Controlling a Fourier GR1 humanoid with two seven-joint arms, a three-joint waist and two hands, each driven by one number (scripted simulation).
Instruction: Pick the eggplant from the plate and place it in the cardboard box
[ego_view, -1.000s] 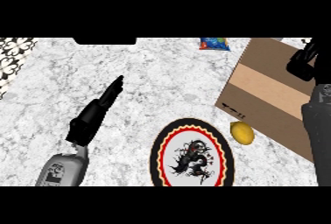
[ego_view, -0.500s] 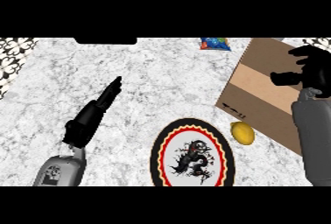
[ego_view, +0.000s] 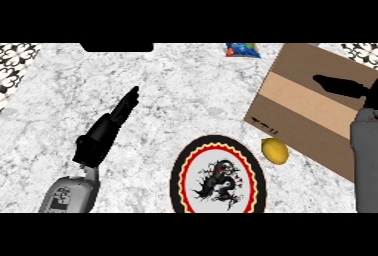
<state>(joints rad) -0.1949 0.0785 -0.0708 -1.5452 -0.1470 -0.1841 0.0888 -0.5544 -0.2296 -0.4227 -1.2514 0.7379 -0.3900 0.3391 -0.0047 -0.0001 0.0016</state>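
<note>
Looking down at the counter and the cardboard box (ego_view: 295, 100), I see my right hand (ego_view: 341, 87) stretched over it, fingers straight; left hand (ego_view: 111, 125) flat, fingers straight.

A white and grey marbled stone counter top (ego_view: 184, 95) fills nearly the whole view, evenly lit with no strong shadows on its veined surface. At the far left corner (ego_view: 15, 62) and again at the far right corner, a black-and-white patterned tile surface shows beyond the counter's edge. A flat black rectangular shape (ego_view: 117, 47) sits at the far edge, left of centre; what it is cannot be told.
</note>
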